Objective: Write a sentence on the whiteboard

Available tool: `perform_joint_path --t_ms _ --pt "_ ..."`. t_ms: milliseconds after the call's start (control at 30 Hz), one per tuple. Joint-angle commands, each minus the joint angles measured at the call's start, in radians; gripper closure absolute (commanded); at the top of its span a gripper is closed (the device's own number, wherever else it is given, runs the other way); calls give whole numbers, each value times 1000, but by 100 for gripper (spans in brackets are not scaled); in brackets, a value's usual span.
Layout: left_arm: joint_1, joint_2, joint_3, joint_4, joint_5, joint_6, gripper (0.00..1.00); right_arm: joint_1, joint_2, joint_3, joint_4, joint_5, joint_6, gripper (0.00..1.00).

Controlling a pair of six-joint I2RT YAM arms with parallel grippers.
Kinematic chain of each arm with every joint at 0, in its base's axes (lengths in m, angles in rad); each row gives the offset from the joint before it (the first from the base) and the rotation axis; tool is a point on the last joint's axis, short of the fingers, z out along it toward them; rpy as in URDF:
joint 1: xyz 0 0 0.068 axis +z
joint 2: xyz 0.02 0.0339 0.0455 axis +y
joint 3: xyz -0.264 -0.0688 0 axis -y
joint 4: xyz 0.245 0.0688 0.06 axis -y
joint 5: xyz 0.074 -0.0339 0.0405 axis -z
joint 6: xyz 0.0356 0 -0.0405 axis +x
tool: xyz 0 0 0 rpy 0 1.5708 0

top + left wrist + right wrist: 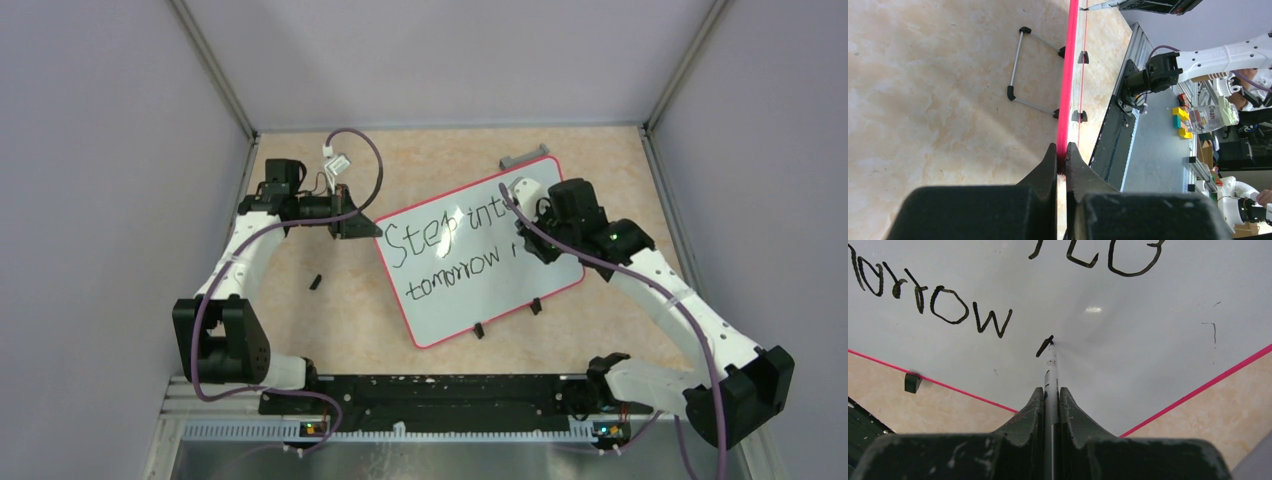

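Top: whiteboard (455, 318) skewed on the tan table (340, 320), pink rim all round, two black clips (478, 330) on the near long edge. Handwritten sentence (447, 252) in black, two lines: "Step int…" above, "tomorrow" below. End of the top line hidden under the right arm. At the board's left corner: left gripper (354, 224). Over the board's right half: right gripper (528, 243). Small black piece (315, 282) on the table left of the board, apart from it. Grey bar (524, 159) just past the far corner.

Left wrist: jaws clamped shut on the pink rim, board seen edge-on. Wire stand (1016, 60) joined at the two clips, on one face of the board. Cannot tell whether it props the board up.

Right wrist: jaws closed tight on a marker (1050, 375), tip down on the white surface, touching a short black stroke just after "tomorrow". Pink rim and one clip to the left, tan table beyond on both sides.
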Motion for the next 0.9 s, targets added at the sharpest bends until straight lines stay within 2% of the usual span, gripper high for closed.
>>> perform_joint_path --t_ms 0,867 --pt "-13 10 1 -6 -36 48 100 -33 2 40 42 53 -33 100" --pt "-14 12 -4 -5 -35 50 100 -52 -58 -40 -29 -28 -26 100"
